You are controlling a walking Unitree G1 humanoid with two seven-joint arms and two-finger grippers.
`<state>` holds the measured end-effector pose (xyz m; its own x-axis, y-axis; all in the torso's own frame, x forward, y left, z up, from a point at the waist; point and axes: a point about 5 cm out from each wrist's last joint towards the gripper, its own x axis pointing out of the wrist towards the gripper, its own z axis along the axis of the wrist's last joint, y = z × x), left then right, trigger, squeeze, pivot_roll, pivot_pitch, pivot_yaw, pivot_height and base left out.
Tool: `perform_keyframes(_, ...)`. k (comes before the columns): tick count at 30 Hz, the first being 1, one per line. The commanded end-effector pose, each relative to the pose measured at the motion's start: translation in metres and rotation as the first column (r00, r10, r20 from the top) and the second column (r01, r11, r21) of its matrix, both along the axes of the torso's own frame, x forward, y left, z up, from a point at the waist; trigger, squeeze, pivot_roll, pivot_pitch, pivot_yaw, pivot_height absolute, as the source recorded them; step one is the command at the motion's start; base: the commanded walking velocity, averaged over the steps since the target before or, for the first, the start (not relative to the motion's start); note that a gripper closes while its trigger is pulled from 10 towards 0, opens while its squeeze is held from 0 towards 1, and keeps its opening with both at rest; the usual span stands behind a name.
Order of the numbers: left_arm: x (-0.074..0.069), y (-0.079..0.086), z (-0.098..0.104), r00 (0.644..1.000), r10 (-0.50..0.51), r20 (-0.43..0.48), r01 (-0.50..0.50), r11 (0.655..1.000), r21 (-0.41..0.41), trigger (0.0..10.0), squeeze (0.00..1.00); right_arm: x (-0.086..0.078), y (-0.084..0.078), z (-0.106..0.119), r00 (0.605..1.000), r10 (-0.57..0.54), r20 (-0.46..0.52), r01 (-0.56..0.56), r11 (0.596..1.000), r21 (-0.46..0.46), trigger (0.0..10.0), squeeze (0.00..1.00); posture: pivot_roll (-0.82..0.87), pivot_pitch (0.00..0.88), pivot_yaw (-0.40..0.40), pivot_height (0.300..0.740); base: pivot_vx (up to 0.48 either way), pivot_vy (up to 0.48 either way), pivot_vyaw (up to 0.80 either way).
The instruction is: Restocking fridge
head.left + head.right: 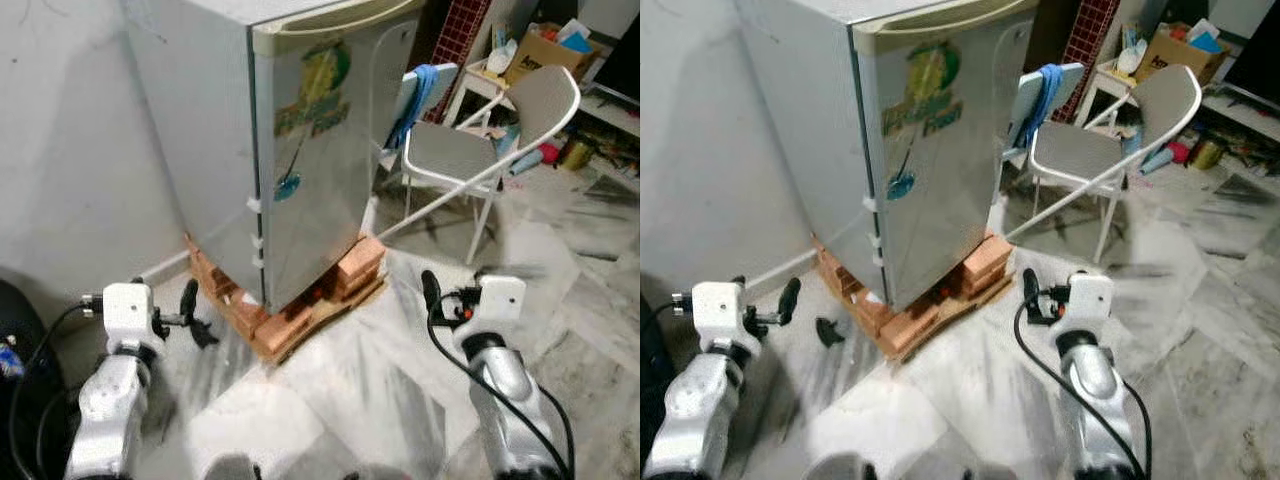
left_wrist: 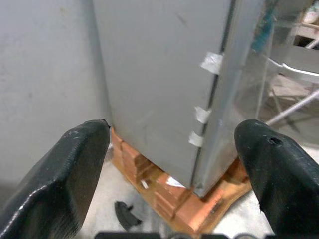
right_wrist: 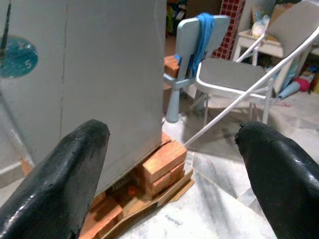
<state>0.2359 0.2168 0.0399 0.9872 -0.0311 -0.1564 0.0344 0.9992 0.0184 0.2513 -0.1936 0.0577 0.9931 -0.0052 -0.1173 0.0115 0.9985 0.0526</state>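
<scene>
the grey fridge stands shut in the upper middle of the frame, raised on bricks. the left claw at lower left and the right claw at lower right both hang spread and empty. a folding chair stands at upper right.

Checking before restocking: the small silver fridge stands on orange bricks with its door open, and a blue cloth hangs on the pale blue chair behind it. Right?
Not quite. The small silver fridge has its door closed, as the left eye view shows. It does stand on orange bricks, with the blue cloth hanging on the pale blue chair behind.
</scene>
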Motion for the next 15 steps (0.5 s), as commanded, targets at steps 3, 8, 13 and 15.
perform_keyframes(3, 0.006, -0.007, 0.005, 0.999, -0.044, 0.02, 0.044, 0.999, 0.001, 10.0, 0.0, 0.002, -0.005, 0.002, 1.0, -0.02, 0.006, 0.02, 1.0, -0.01, 10.0, 0.0, 0.06, 0.0, -0.045, 0.74, 0.0, 0.47, -0.57)
perform_keyframes(8, 0.011, -0.008, 0.009, 0.998, -0.052, 0.031, 0.052, 0.999, 0.001, 10.0, 0.0, 0.002, -0.006, 0.003, 1.0, -0.019, 0.009, 0.019, 1.0, -0.012, 10.0, 0.0, 0.05, 0.0, -0.045, 0.74, 0.0, 0.48, -0.59)
perform_keyframes(13, 0.013, -0.01, 0.009, 0.998, -0.062, 0.034, 0.062, 0.998, -0.001, 10.0, 0.0, 0.004, -0.01, 0.005, 1.0, -0.009, 0.018, 0.01, 0.999, -0.035, 10.0, 0.0, 0.05, 0.0, -0.044, 0.74, 0.0, 0.48, -0.74)
perform_keyframes(15, 0.012, -0.012, 0.008, 0.997, -0.068, 0.032, 0.068, 0.998, 0.001, 10.0, 0.0, 0.005, -0.011, 0.006, 1.0, -0.012, 0.019, 0.013, 0.999, -0.034, 10.0, 0.0, 0.05, 0.0, -0.044, 0.74, 0.0, 0.48, -0.8)
